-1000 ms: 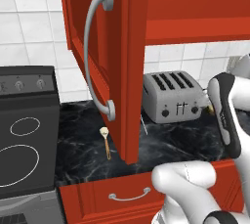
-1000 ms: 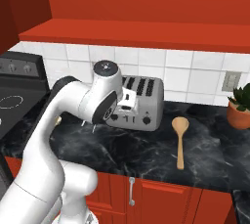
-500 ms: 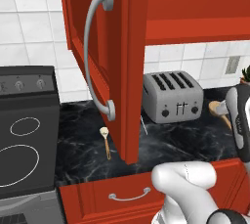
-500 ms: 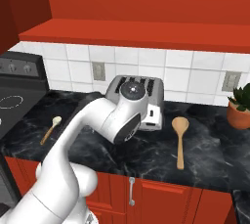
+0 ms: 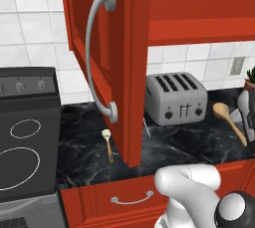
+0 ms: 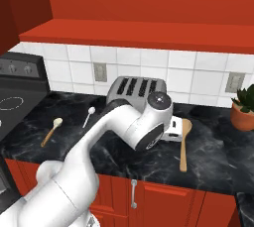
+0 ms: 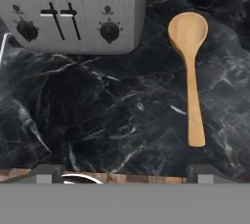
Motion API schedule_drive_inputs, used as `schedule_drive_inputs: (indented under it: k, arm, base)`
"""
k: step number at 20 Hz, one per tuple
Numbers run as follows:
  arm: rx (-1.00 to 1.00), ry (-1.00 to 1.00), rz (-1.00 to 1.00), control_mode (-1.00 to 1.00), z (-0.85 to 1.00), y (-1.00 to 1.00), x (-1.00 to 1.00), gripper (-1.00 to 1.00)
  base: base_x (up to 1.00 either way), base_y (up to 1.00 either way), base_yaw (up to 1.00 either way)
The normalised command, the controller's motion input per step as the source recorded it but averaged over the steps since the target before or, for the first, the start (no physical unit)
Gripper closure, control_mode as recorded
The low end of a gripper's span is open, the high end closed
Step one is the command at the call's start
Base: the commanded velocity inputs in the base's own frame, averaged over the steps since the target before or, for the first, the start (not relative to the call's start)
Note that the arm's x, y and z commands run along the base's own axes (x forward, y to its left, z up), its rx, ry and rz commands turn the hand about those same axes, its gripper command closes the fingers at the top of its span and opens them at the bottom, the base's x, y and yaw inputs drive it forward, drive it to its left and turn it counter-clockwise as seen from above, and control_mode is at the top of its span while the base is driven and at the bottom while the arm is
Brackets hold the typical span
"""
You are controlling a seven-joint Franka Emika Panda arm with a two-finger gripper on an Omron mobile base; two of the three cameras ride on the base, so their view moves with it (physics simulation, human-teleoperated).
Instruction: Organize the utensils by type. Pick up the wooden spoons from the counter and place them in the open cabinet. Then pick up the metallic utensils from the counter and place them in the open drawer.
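Black counter point(image 6: 218, 156) holds two wooden spoons point(image 6: 184, 143), one toaster point(image 6: 134, 92); fingers point(image 7: 44, 171) apart.

— What stands up ahead of the fingers?
— A silver four-slot toaster point(image 7: 73, 10), its levers and knobs facing them, on the black veined counter point(image 7: 107, 115).
— And behind the toaster?
— A wall of white square tiles point(image 6: 144, 75) with two grey outlets point(image 6: 100, 71), one beyond each end of the toaster.
— Anything off to the sides?
— A black stove point(image 5: 25, 137) with ring burners and a row of knobs far out to one side, a potted plant point(image 6: 244, 108) in a clay pot far out to the other.
— Below?
— Red cupboard fronts point(image 6: 163, 203) with a grey handle.
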Motion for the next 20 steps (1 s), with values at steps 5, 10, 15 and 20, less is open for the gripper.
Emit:
schedule_drive_inputs:
  k: [5, 10, 15, 20]
  arm:
    - [-0.06, 0.2, 0.0, -1.0, -0.33, -0.38, 0.26, -1.0]
    - [0.0, 0.06, 0.0, -1.0, -0.35, -0.36, 0.21, -1.0]
    - [0.0, 0.0, 0.0, -1.0, -0.48, -0.35, 0.18, -1.0]
    - [0.0, 0.0, 0.0, -1.0, -0.35, -0.13, 0.28, -1.0]
  base:
    - [0.0, 0.0, 0.0]
    - [0.0, 0.0, 0.0]
    - [0.0, 0.0, 0.0]
    - [0.0, 0.0, 0.0]
